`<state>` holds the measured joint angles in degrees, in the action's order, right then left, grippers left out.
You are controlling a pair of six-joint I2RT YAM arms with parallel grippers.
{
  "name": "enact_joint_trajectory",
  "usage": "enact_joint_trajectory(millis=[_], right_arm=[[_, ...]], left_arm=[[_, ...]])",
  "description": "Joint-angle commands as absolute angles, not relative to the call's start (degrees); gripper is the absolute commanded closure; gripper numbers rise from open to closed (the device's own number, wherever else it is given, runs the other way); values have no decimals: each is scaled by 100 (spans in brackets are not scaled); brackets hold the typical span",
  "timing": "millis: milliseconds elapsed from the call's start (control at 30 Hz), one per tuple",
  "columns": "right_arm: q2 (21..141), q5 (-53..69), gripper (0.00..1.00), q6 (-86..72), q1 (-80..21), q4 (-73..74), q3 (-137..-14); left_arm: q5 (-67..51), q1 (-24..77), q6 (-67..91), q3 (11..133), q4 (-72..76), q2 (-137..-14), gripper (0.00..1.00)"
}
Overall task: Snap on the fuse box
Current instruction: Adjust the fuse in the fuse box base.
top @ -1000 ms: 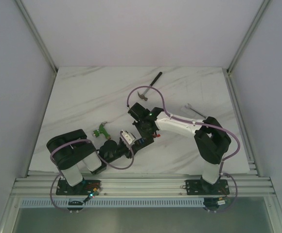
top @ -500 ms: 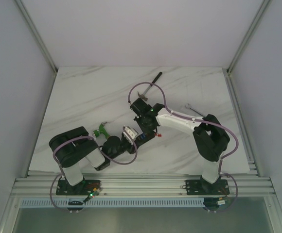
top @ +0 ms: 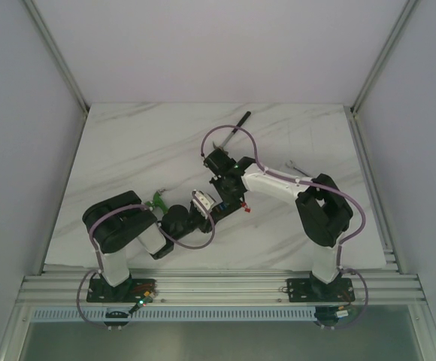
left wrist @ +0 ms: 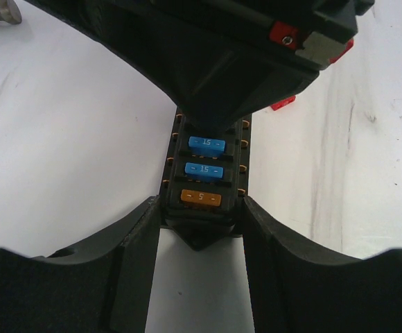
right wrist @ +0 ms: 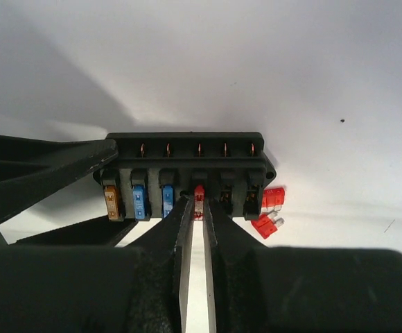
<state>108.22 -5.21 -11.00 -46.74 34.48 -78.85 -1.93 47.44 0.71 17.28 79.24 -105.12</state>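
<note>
fuse box (left wrist: 237,182) at the middle of the marble table (top: 128,154), both grippers on it
left gripper (left wrist: 204,216) jaws clamp the black plastic box's end; right gripper (right wrist: 199,203) jaws nearly closed, pinching a red fuse (right wrist: 199,191) in its slot. blue fuses (left wrist: 206,145) and orange fuse (left wrist: 201,198) seated alongside.

Colours: blk fuse box (right wrist: 187,142), multi-colour fuses.
Orange fuse (right wrist: 111,201), 2 blue fuses (right wrist: 152,201), red fuse (right wrist: 199,193); loose fuses (right wrist: 269,211) red; table (top: 143,150) white marble w/ grey veins; small part (top: 156,200) green; cables (top: 233,135) purple.

Black-and-white arms (top: 274,186), purple cables (top: 363,218)
</note>
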Motion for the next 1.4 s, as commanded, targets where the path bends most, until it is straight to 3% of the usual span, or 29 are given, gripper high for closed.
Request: enact_joint_trajectory(millis=[0, 200, 400, 967, 1100, 1367], right_arm=[[10983, -445, 85, -1046, -4659, 3591, -8102], [10921, -411, 76, -1037, -4649, 3579, -8198], [10853, -448, 76, -1070, -4619, 3508, -8286], [11059, -291, 91, -989, -4597, 3892, -8204], [11174, -289, 100, -955, -4597, 4076, -8126], [11448, -324, 100, -805, -4613, 4370, -7780]], left_arm=[[-331, 4675, -87, 1774, 8032, -10660, 53], [-384, 4666, -92, 1782, 7976, -10661, 53], [-411, 4664, -97, 1788, 7946, -10653, 53], [-360, 4643, -37, 1804, 7877, -10626, 53], [-367, 4602, 36, 1791, 7885, -10610, 53], [-391, 4557, 116, 1780, 7910, -10631, 54]])
